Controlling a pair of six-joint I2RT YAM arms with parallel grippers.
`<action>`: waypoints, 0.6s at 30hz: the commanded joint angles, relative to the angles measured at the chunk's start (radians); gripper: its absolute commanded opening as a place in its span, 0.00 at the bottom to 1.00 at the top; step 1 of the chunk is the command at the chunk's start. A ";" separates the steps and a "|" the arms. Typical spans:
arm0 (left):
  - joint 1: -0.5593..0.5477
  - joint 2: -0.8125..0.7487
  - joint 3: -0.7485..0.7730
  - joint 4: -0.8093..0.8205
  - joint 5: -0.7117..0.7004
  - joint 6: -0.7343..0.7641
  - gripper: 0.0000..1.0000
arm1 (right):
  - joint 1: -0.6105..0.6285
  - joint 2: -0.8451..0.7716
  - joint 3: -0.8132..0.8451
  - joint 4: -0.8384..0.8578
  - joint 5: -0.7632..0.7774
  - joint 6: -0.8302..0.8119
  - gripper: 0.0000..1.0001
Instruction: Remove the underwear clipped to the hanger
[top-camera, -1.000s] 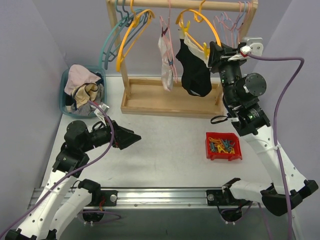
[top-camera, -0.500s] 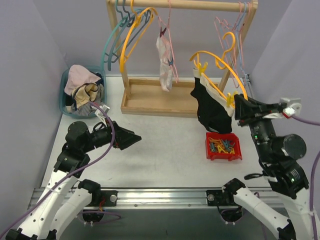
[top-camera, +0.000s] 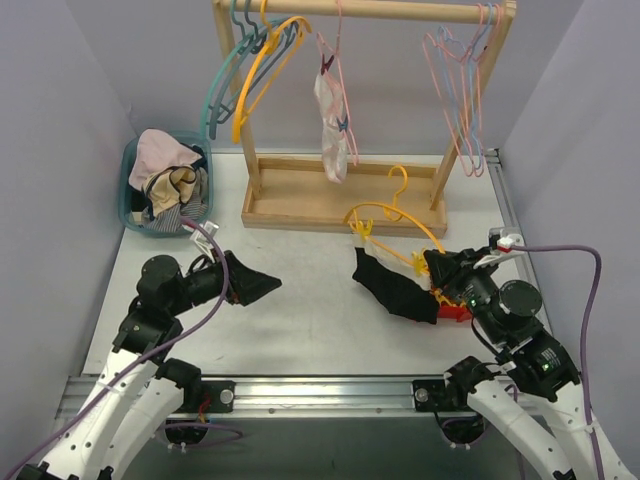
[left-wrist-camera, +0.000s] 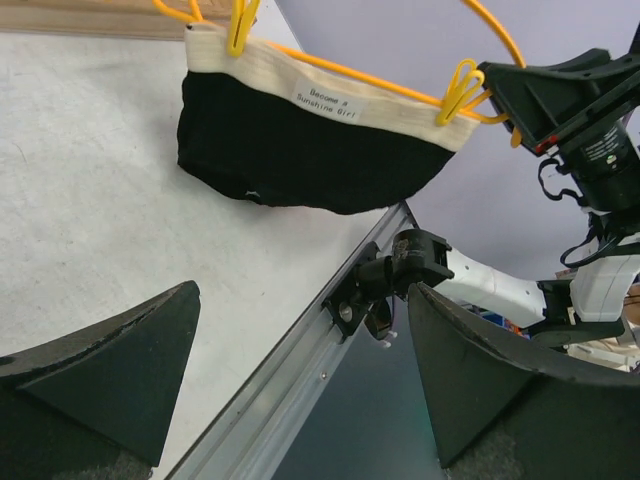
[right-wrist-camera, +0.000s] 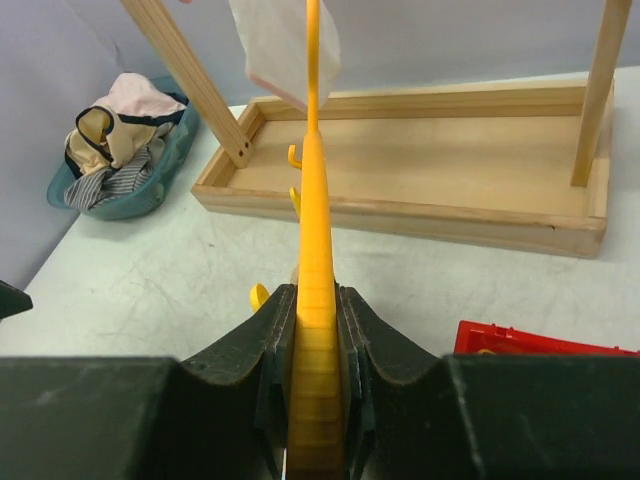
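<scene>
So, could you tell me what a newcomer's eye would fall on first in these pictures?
Most likely the yellow hanger held low over the table by the right gripper, jaws shut on it, with the black underwear clipped to it. Next, the pale underwear hanging on the wooden rack at the back.

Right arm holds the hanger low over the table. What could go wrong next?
The right gripper pinches only the thin end of the hanger, so a tug by the open left gripper on the black briefs may twist or slip it. Both clips grip the briefs; pulling could stretch them.
</scene>
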 joint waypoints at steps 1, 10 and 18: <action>0.004 -0.037 -0.001 0.023 -0.038 -0.015 0.94 | -0.011 -0.068 -0.020 0.101 0.033 0.057 0.00; 0.004 -0.030 -0.014 0.046 -0.049 -0.027 0.94 | -0.010 -0.021 -0.116 0.354 0.094 0.021 0.00; 0.004 -0.035 -0.018 0.046 -0.062 -0.024 0.94 | 0.067 0.130 -0.224 0.552 0.080 0.056 0.00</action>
